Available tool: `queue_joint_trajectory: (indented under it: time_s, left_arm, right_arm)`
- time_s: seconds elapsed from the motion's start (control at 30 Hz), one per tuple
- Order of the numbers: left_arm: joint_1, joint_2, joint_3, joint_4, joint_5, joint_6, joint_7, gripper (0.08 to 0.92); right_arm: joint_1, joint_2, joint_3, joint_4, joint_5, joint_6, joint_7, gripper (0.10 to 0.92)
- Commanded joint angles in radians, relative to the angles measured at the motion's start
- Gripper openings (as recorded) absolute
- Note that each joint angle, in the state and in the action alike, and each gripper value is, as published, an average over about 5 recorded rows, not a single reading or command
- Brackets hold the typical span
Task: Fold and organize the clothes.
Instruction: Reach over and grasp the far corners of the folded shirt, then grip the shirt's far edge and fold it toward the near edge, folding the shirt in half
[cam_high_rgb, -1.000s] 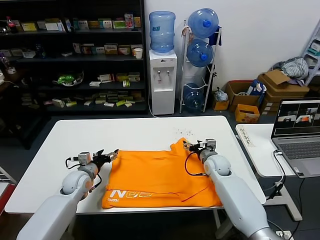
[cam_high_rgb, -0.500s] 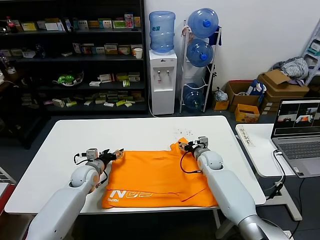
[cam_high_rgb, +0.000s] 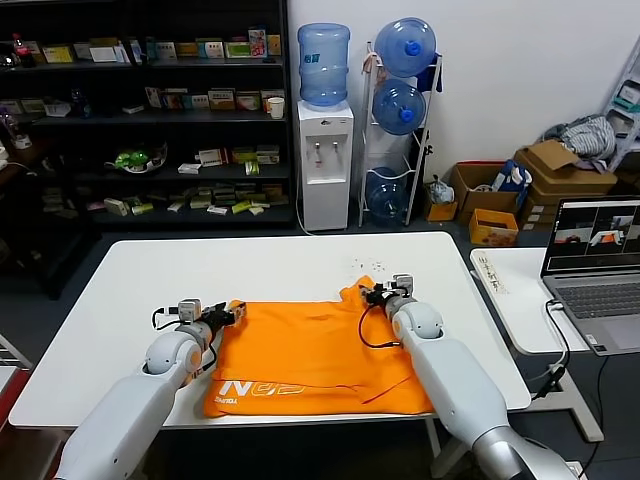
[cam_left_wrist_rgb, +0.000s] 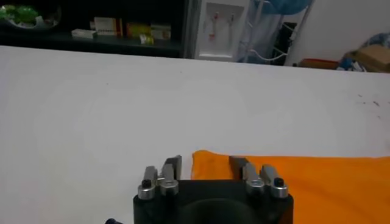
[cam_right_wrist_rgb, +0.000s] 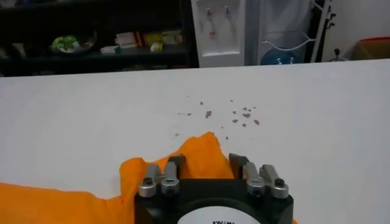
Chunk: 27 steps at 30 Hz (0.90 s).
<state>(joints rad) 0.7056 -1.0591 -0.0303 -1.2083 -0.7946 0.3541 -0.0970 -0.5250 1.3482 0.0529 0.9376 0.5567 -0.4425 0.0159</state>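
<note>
At the orange T-shirt's (cam_high_rgb: 310, 355) far corners, left gripper (cam_left_wrist_rgb: 205, 163) and right gripper (cam_right_wrist_rgb: 206, 159) straddle fabric, jaws apart.

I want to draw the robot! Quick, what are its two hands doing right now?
Left gripper: open, fingers either side of the orange T-shirt corner, not gripping yet.
Right gripper: open around the T-shirt's raised far corner.

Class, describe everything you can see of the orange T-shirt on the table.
The T-shirt is bright orange, soft-looking plain fabric with short sleeves, lying mostly flat on the white table near its front edge. White lettering shows along its near hem. One far corner is bunched upward. The left pincer straddles its far left corner; the right pincer is at the raised far right corner.
</note>
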Motion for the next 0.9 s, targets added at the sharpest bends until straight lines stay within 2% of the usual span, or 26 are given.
queue_joint_trajectory:
  time_s: [0.03,0.33,0.43,0.57,0.9]
  left_arm:
    - [-0.002,-0.002,0.004,0.007,0.004,-0.002,0.0,0.499]
    - [0.018,0.0,-0.006,-0.022,0.014,-0.05,0.006,0.239]
    - [0.033,0.002,-0.019,-0.047,0.019,-0.073,0.008,0.154]
    - [0.074,0.018,-0.042,-0.119,0.028,-0.096,0.008,0.091]
    - [0.281,0.098,-0.123,-0.394,0.056,-0.101,-0.03,0.091]
  right_arm:
    - [0.001,0.004,-0.003,-0.005,0.0,-0.01,0.002,0.439]
    - [-0.02,-0.015,-0.004,0.057,0.035,0.06,0.018,0.182]
    - [-0.035,-0.03,-0.004,0.102,0.054,0.089,0.028,0.13]
    - [-0.072,-0.064,-0.001,0.202,0.087,0.109,0.05,0.125]
    - [-0.31,-0.243,0.045,0.59,0.19,0.067,0.131,0.125]
